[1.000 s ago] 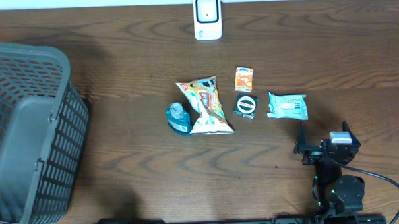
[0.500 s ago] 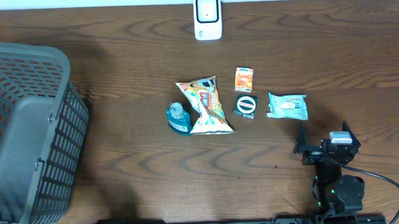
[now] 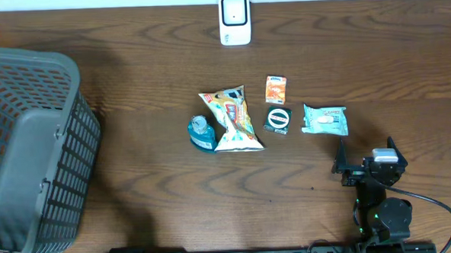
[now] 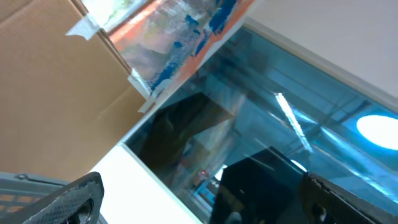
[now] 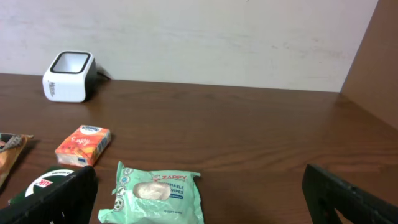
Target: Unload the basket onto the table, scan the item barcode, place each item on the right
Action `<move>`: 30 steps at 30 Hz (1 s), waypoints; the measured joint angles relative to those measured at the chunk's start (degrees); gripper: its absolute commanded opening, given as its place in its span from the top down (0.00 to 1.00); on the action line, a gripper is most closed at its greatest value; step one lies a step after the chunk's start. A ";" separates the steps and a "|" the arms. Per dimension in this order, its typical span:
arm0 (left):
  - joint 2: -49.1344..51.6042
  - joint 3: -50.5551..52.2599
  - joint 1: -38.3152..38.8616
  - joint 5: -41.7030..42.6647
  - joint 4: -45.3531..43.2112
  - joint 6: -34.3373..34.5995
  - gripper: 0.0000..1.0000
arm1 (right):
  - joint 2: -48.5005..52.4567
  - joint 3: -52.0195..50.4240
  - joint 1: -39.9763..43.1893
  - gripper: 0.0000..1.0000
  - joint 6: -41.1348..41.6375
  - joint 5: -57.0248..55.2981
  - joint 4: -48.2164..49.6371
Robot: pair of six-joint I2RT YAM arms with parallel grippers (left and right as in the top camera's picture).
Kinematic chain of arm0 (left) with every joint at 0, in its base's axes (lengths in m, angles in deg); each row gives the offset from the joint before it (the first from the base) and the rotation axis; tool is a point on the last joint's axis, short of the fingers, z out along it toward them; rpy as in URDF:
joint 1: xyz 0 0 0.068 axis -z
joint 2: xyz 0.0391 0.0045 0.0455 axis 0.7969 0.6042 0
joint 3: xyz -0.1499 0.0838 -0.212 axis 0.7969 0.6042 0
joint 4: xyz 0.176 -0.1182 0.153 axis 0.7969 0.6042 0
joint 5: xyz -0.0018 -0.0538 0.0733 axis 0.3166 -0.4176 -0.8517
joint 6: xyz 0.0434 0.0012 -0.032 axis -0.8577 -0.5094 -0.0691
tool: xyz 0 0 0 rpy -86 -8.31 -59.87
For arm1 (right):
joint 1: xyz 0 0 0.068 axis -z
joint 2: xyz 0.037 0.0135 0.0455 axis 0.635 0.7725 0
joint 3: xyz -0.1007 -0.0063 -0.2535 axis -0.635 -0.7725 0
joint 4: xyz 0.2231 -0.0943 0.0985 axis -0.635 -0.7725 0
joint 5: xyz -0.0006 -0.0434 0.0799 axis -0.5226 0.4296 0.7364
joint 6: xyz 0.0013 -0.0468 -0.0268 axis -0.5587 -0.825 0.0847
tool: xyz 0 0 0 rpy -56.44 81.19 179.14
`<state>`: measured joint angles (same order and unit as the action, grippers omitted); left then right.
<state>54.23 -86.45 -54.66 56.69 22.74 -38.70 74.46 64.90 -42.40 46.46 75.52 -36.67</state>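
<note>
Only the left arm has moved since the earlier frames; items and the right arm lie as they did.

- Right gripper (image 3: 365,155): mine, lower right of the overhead frame, jaws spread wide, nothing between them.
- Left gripper (image 4: 205,202): jaws also wide apart and empty. Its camera looks up at cardboard and glass, with no table in view, and the arm does not show in the overhead frame.
- Wipes pack (image 3: 325,120): pale green, lying flat, right of centre in the overhead frame. It sits just up and left of my right gripper and is the item closest to it. Its long axis runs left to right across the frame, so my jaw line lies roughly along it.
- Scanner (image 3: 234,20): white, top centre of the frame, well apart from the pack and up-left of it.
- Orange box (image 3: 276,89), square dark green packet (image 3: 278,119), snack bag (image 3: 231,120): clustered left of the pack, farther from me.
- Basket (image 3: 28,150): far left.

Judgement: the right arm is the nearer one. The pack is the likely first pick, then a carry up-left to the scanner.
</note>
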 measured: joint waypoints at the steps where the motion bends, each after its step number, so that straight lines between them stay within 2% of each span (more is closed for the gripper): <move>1: -0.04 0.13 -0.02 0.48 -0.31 0.11 0.01 | 0.00 0.00 0.00 0.01 0.00 0.02 -0.02; 9: -0.07 0.76 -0.02 2.97 -1.07 0.28 0.02 | 0.00 0.00 0.00 0.01 0.00 0.02 -0.02; 24: -0.07 0.76 -0.02 1.97 -1.01 0.28 0.01 | 0.00 0.00 0.00 0.01 0.00 0.02 -0.02; 30: -0.09 0.79 -0.02 1.36 3.13 0.33 0.02 | 0.00 0.00 0.00 0.01 0.00 0.02 -0.02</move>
<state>54.14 -85.66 -54.68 58.04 25.87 -38.37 74.46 64.90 -42.40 46.46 75.54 -36.69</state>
